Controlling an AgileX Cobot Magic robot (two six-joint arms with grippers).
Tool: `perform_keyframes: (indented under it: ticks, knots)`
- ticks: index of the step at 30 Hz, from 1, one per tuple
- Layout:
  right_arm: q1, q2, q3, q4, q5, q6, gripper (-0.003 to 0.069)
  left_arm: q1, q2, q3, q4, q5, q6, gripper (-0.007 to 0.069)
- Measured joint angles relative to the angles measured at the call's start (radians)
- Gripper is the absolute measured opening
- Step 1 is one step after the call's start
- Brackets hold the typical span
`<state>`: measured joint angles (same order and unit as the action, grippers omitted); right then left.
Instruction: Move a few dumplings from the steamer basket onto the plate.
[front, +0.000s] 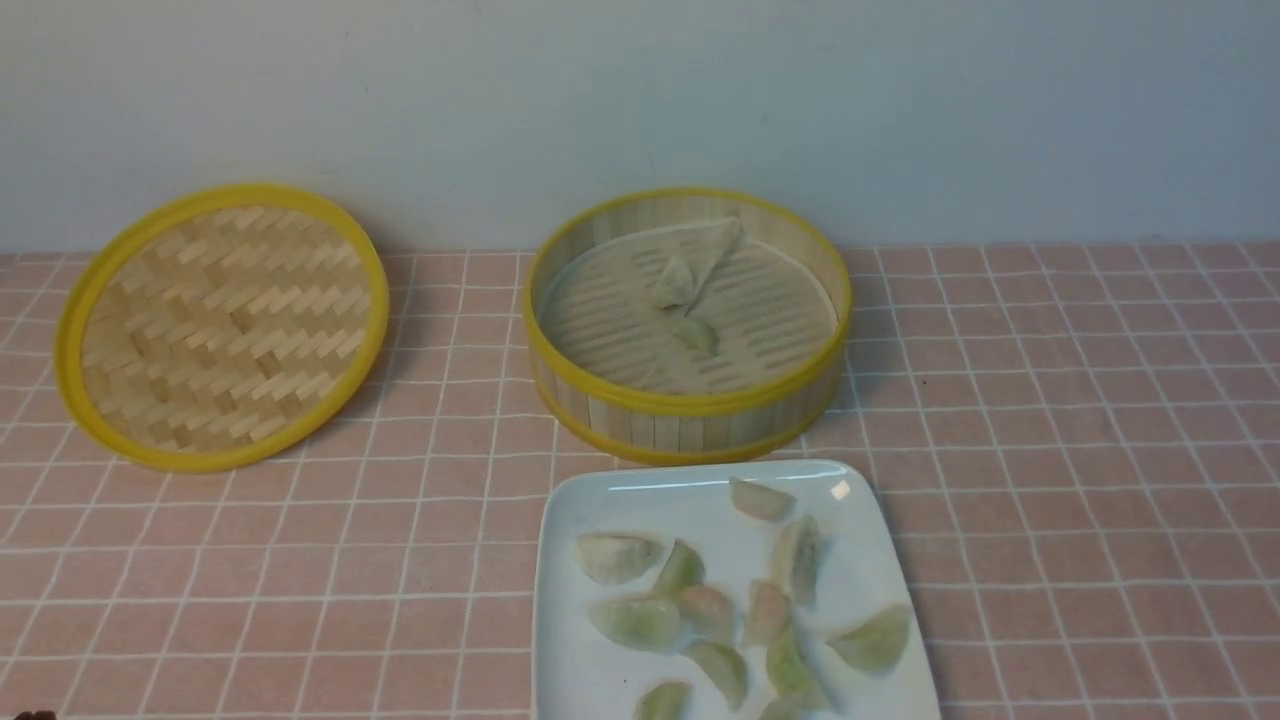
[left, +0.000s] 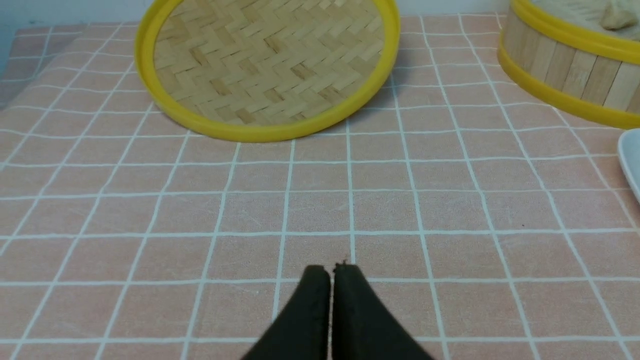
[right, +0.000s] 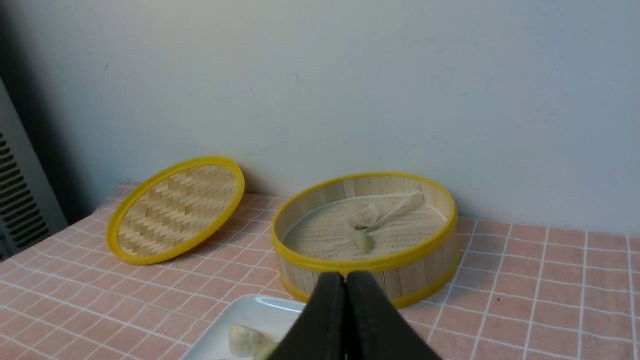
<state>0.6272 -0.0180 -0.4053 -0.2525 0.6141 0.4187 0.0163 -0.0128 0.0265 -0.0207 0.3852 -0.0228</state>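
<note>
Roughly twelve dumplings (front: 635, 620) fill one plate (front: 562, 600); two sit in the basket (front: 690, 425).

Open bench (front: 1080, 450) is seen right of the basket (front: 690, 412) and plate (front: 640, 490), and a lane is left between basket and tilted lid (front: 222, 325). The basket's top is uncovered, so it can be entered from above; sideways it's blocked by its walls. The plate is parked just in front, crowded with dumplings (front: 617, 556).
</note>
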Motion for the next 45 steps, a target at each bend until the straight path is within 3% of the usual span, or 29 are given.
perform_keyframes:
  ticks: [2, 9, 14, 23, 27, 45]
  knots:
    - [0.000, 0.000, 0.016, 0.030, -0.052, -0.035, -0.0012, 0.000, 0.000, 0.000, 0.000, 0.000, 0.000, -0.0006]
    - [0.000, 0.000, 0.087, 0.271, -0.216, -0.364, -0.0012, 0.000, 0.000, 0.000, 0.000, 0.000, 0.000, -0.0006]
    - [-0.030, 0.000, 0.133, 0.309, -0.270, -0.451, -0.0011, 0.000, 0.000, 0.000, 0.000, 0.000, 0.000, -0.0006]
    - [-0.564, 0.000, 0.357, 0.331, -0.276, -0.453, -0.0010, 0.000, 0.000, 0.000, 0.000, 0.000, 0.000, -0.0006]
    - [-0.658, 0.000, 0.430, 0.334, -0.246, -0.453, -0.0010, 0.000, 0.000, 0.000, 0.000, 0.000, 0.000, -0.0006]
    - [-0.668, 0.001, 0.429, 0.341, -0.232, -0.460, -0.0010, 0.000, 0.000, 0.000, 0.000, 0.000, 0.000, -0.0006]
